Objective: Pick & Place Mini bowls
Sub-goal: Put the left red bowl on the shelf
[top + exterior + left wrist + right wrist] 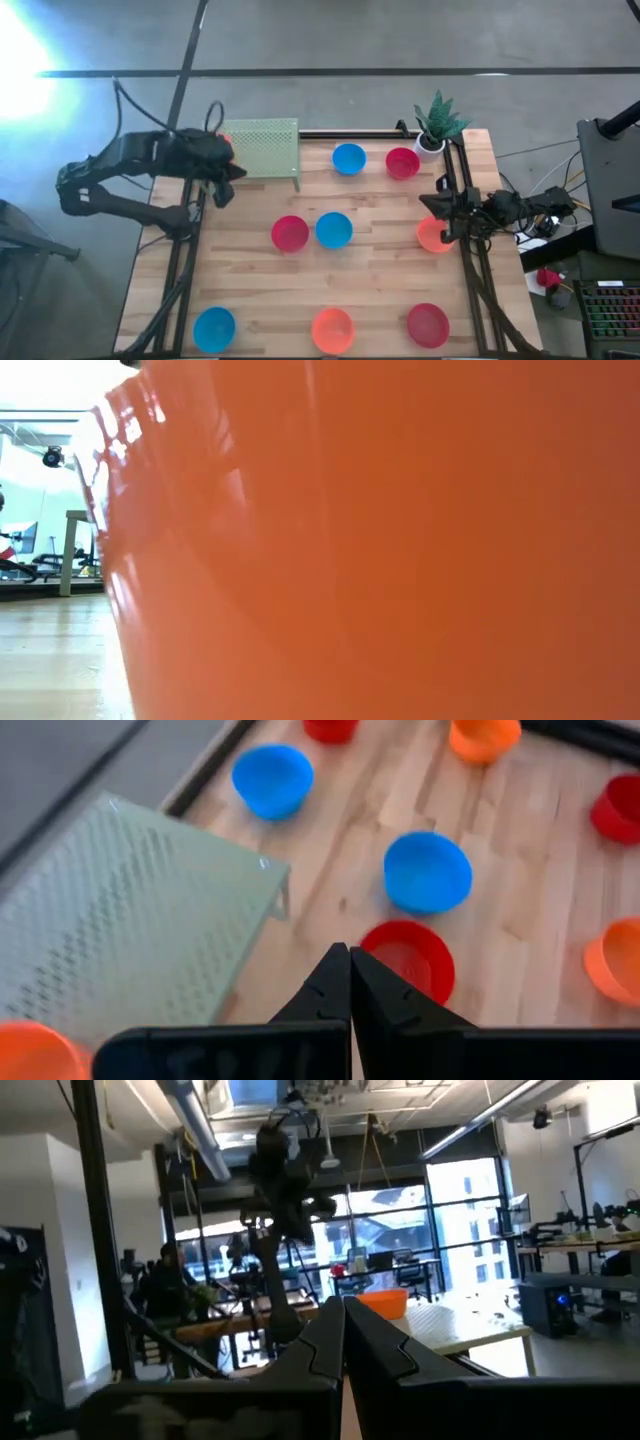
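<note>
Fingers pressed together and empty on your left gripper [226, 185], at the upper left by the green mesh rack [262, 148] carrying an orange bowl [35, 1055]. Right gripper [443, 207] likewise closed and empty. You seem between picks: open over the red bowl [290, 233] next.

Green perforated rack [265, 148] at the wooden table's [380, 285] far-left corner — raised on legs. Potted plant [436, 122] in white pot — far-right corner, upright.
</note>
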`<action>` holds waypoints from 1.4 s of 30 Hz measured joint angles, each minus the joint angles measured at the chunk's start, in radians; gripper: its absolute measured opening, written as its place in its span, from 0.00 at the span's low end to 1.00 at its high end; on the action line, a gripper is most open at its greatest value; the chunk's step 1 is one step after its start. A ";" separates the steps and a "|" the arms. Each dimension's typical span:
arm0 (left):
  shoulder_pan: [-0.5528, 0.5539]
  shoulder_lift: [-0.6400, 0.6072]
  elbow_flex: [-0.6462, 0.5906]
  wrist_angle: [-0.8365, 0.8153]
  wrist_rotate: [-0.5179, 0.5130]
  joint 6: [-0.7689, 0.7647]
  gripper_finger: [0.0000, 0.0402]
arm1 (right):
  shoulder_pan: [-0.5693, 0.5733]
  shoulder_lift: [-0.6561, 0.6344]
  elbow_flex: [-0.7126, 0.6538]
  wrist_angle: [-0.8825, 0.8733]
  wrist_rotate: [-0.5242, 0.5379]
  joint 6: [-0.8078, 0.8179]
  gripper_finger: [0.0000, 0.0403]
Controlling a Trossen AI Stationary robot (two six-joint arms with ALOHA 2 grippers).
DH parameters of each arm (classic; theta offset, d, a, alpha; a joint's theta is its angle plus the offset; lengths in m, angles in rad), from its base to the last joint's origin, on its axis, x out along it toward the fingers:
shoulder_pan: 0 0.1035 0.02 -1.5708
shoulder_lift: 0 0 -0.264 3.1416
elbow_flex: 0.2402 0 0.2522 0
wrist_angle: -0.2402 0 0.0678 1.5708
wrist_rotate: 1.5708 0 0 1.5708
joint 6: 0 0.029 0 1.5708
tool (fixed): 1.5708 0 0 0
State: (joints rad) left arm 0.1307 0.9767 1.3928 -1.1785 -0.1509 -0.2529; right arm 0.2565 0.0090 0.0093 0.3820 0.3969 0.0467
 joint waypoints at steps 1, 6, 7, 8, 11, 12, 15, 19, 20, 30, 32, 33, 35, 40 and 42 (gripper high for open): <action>-0.011 -0.003 -0.021 0.002 -0.001 -0.014 0.00 | 0.000 0.000 0.000 0.000 0.000 0.010 0.02; -0.076 -0.016 -0.142 0.097 -0.001 -0.041 0.00 | 0.000 0.002 0.016 -0.007 0.004 0.028 0.02; -0.093 -0.017 -0.168 0.123 0.006 -0.043 0.00 | 0.000 0.001 0.023 -0.007 0.004 0.022 0.02; -0.109 -0.017 -0.193 0.145 0.014 -0.045 0.00 | 0.000 0.001 0.031 -0.007 0.005 0.014 0.02; -0.164 -0.009 -0.267 0.224 0.027 -0.058 0.00 | 0.000 0.002 0.055 -0.014 0.004 -0.007 0.02; -0.182 -0.005 -0.292 0.247 0.028 -0.064 0.00 | 0.000 0.001 0.065 -0.024 0.004 -0.015 0.02; -0.231 0.005 -0.353 0.326 0.030 -0.079 0.00 | 0.000 0.002 0.098 -0.068 0.003 -0.029 0.02; -0.269 0.016 -0.410 0.407 0.033 -0.093 0.00 | 0.000 0.008 0.149 -0.178 0.000 -0.017 0.02; -0.272 0.019 -0.419 0.418 0.033 -0.107 0.00 | 0.000 0.012 0.163 -0.209 0.000 -0.014 0.02; -0.272 0.053 -0.500 0.468 0.063 -0.198 0.00 | 0.000 0.050 0.237 -0.315 -0.014 -0.005 0.02; -0.272 0.061 -0.512 0.474 0.063 -0.195 0.02 | 0.000 0.055 0.243 -0.329 -0.016 -0.005 0.02; -0.272 0.064 -0.519 0.471 0.063 -0.198 0.03 | 0.000 0.059 0.245 -0.327 -0.020 -0.004 0.02; -0.272 0.076 -0.534 0.472 0.063 -0.209 0.06 | 0.000 0.063 0.247 -0.327 -0.034 -0.003 0.02; -0.272 0.119 -0.565 0.481 0.046 -0.211 0.15 | 0.000 0.077 0.248 -0.327 -0.042 0.003 0.02; -0.272 0.146 -0.576 0.496 0.016 -0.205 0.16 | 0.000 0.081 0.248 -0.327 -0.042 0.003 0.02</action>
State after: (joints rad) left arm -0.1413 1.1223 0.8173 -0.6822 -0.1345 -0.4578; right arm 0.2569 0.0897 0.2569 0.0551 0.3550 0.0495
